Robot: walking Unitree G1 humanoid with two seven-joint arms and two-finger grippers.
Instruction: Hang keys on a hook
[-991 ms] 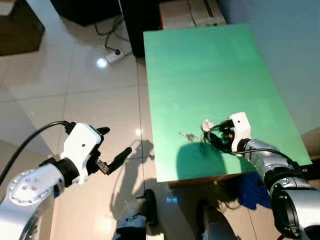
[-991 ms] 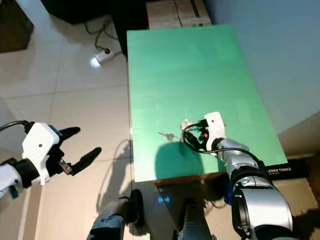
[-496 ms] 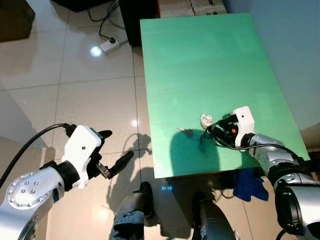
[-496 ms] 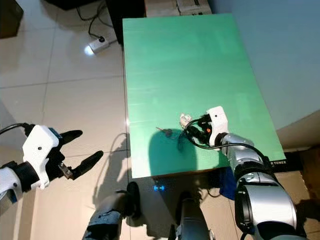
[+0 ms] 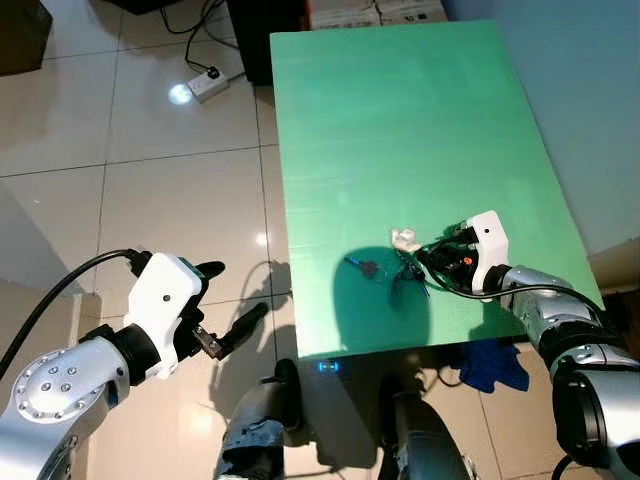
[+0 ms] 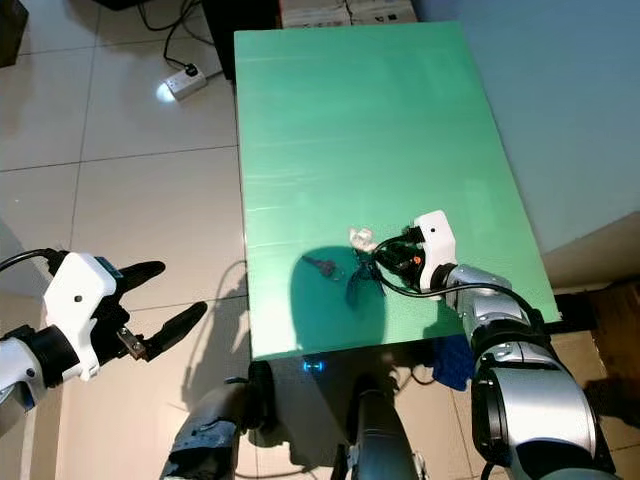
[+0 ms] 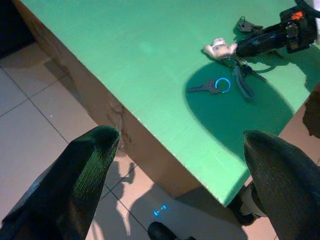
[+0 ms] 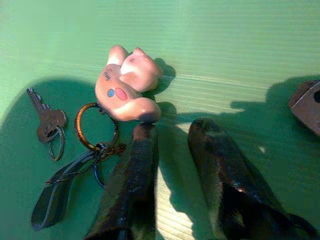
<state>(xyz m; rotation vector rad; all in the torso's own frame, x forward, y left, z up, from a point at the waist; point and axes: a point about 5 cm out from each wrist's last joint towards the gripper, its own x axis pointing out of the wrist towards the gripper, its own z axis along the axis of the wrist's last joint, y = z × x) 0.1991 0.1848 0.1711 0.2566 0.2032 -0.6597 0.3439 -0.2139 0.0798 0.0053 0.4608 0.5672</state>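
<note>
Nearest us, our left hand hangs idle over the tiled floor beside the worktop, its 2 fingers spread wide apart with nothing between them.

Further in, our right hand rests low on the green worktop near its front edge. Its 2 fingers stand slightly apart and grip nothing. One fingertip sits just beside the pink figure charm and touches or nearly touches the key ring, from which a dark strap trails. A single key on a small ring lies apart from that bunch.

We see no hook. The risk, as we judge it, is that the fingers close on the charm or beside the ring, nudging the keys away or lifting only the strap.
</note>
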